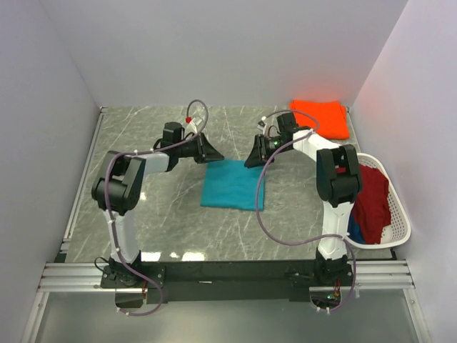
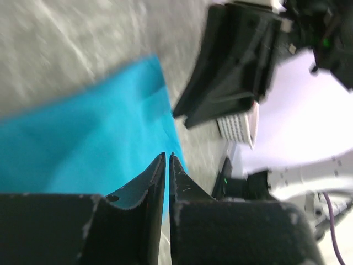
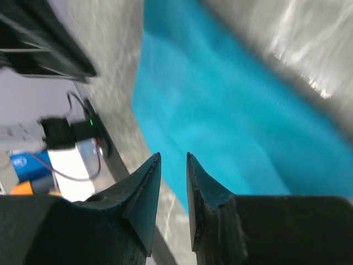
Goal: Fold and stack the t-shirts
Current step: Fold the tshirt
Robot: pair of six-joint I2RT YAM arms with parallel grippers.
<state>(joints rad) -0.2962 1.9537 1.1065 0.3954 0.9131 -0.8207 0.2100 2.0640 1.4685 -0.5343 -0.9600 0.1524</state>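
My left gripper (image 2: 167, 159) has its jaws all but closed, a hairline slit with nothing in it. The jaws of my right gripper (image 3: 174, 160) stand slightly apart, also empty. Each hovers near a far corner of the teal shirt (image 1: 230, 184), which lies folded flat mid-table (image 1: 143, 143). The orange shirt (image 1: 321, 114) sits folded at the far right corner, and a red shirt (image 1: 371, 204) fills the basket (image 1: 398, 200) at the right edge. I judge stacking comes next: I'd open wider, pinch every layer at both corners and lift evenly.
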